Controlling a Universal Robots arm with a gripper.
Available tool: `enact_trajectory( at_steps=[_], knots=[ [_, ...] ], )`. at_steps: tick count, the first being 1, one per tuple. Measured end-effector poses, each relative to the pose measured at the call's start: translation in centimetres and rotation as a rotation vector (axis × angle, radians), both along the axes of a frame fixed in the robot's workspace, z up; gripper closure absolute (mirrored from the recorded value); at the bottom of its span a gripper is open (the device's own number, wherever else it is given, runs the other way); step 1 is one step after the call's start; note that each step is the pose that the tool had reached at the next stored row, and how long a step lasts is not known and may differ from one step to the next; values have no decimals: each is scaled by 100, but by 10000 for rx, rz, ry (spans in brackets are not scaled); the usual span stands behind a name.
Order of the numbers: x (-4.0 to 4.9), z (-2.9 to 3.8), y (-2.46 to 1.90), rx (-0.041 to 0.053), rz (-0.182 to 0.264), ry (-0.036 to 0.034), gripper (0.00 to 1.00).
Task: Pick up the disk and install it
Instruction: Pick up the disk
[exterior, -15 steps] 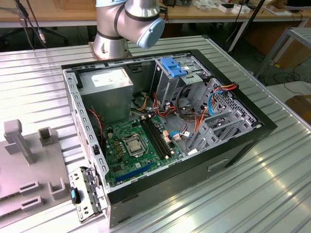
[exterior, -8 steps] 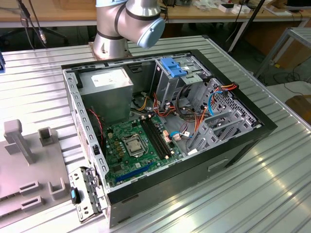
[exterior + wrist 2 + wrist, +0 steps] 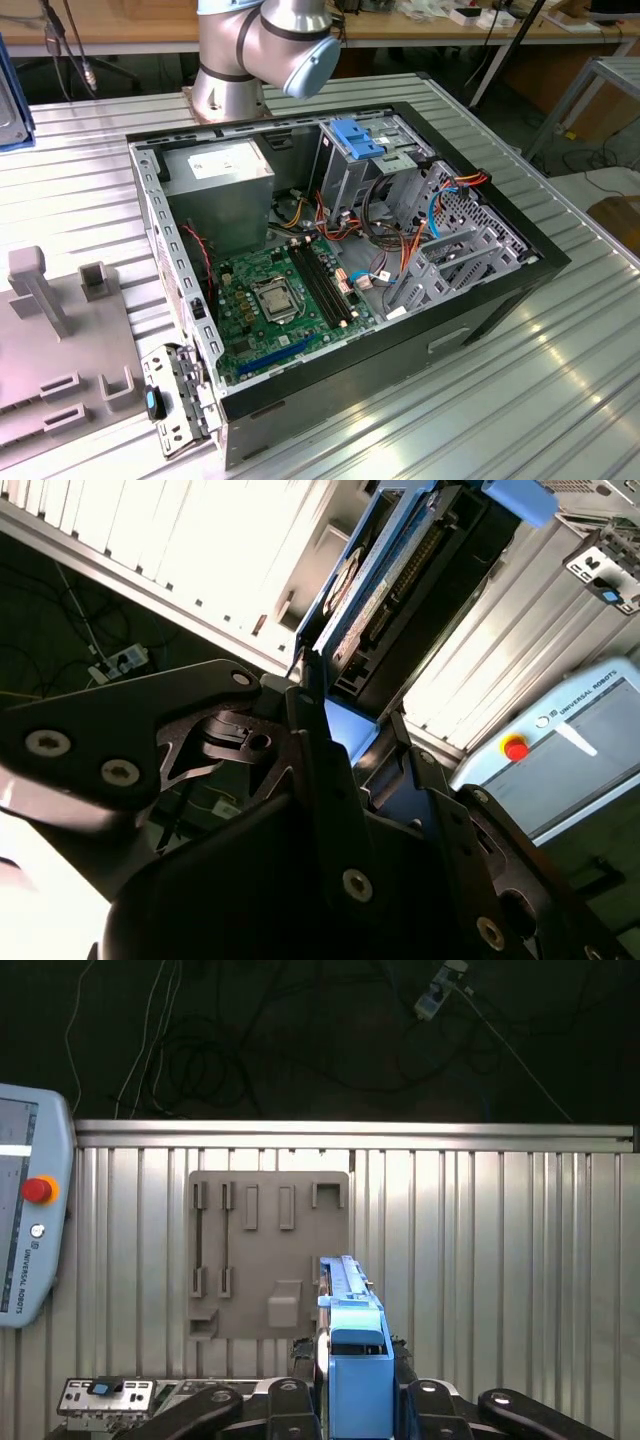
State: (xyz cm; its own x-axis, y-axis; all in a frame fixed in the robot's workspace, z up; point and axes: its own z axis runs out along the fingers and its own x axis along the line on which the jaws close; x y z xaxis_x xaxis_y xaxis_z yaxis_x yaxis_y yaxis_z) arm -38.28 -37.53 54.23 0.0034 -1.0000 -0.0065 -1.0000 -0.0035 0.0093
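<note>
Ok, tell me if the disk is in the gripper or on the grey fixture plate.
In the gripper: in the first wrist view the disk sits clamped between its jaws, off the grey fixture plate.

An open black desktop computer case [image 3: 330, 385] lies on its side on a ribbed silver metal surface [image 3: 560, 400], its green motherboard [image 3: 243, 300] exposed. A silver-and-blue robot arm base [image 3: 245, 55] stands at the surface's far edge. A grey plastic fixture plate [image 3: 40, 375] lies at the exterior view's left edge.

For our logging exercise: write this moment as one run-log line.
jaws: shut on disk | disk: held, not yet installed | computer case: open
</note>
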Motion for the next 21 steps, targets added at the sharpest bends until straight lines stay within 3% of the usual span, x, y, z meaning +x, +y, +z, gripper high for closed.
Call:
enact_trajectory(
  at_steps=[21],
  knots=[
    [454,0,0,0,0,0,63]
  ],
)
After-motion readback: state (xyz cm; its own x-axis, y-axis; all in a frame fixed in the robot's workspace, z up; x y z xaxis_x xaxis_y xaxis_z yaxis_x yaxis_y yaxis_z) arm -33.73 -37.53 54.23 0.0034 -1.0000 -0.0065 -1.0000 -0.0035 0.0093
